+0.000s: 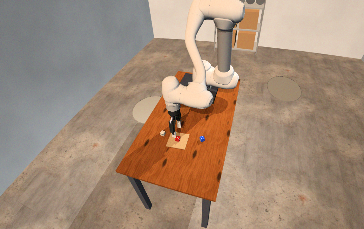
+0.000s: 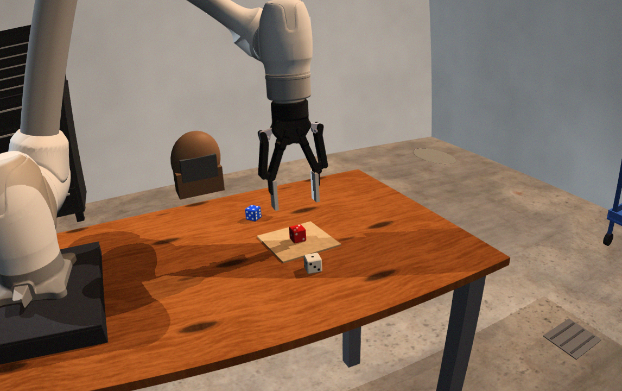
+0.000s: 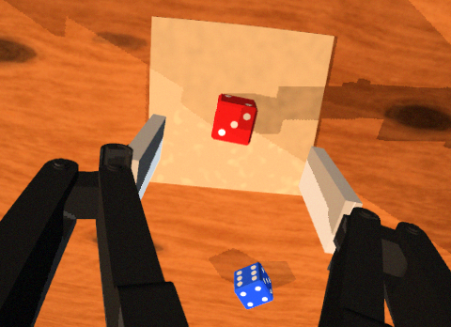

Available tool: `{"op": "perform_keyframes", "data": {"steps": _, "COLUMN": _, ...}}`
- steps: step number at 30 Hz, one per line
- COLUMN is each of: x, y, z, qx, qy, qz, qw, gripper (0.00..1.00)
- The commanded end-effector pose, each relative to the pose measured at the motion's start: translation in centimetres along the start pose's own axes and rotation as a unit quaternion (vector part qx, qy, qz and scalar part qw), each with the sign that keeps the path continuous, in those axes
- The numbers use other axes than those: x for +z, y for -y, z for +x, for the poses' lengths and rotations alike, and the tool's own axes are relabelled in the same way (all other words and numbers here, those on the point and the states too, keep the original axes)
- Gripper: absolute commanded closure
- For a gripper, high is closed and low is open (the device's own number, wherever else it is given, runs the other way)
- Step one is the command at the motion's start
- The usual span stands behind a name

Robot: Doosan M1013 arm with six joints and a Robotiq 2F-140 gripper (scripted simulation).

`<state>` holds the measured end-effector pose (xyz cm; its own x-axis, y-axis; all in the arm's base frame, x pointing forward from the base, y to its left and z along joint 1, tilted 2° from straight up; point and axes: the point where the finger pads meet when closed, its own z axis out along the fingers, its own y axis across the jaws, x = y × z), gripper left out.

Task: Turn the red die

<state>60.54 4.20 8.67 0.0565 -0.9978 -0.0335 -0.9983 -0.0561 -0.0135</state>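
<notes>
The red die (image 2: 297,232) lies flat near the middle of the tan mat (image 2: 298,243); it also shows in the wrist view (image 3: 235,119) and in the top view (image 1: 177,139). The mat lies flat on the table. My gripper (image 2: 294,194) hangs above the table behind the mat, well clear of the die, open and empty. In the wrist view its fingertips frame the mat's near edge. The face of the red die toward the wrist camera shows three pips.
A blue die (image 2: 253,212) lies on the table beyond the mat, also in the wrist view (image 3: 254,286). The arm's black base (image 2: 31,306) stands at the table's left end.
</notes>
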Motion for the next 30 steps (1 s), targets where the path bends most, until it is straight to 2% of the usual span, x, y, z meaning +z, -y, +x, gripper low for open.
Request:
{"op": "perform_keyframes", "data": {"steps": 1, "x": 0.0, "y": 0.0, "z": -0.1, "qx": 0.001, "qy": -0.004, "qz": -0.001, "qw": 1.000, "gripper": 0.00}}
{"op": "perform_keyframes", "data": {"steps": 20, "x": -0.3, "y": 0.0, "z": -0.1, "qx": 0.001, "qy": -0.004, "qz": -0.001, "qw": 1.000, "gripper": 0.00}}
{"op": "perform_keyframes", "data": {"steps": 25, "x": -1.6, "y": 0.0, "z": -0.1, "qx": 0.001, "qy": -0.004, "qz": -0.001, "qw": 1.000, "gripper": 0.00}}
{"op": "perform_keyframes", "data": {"steps": 30, "x": -4.1, "y": 0.0, "z": -0.1, "qx": 0.001, "qy": -0.004, "qz": -0.001, "qw": 1.000, "gripper": 0.00}}
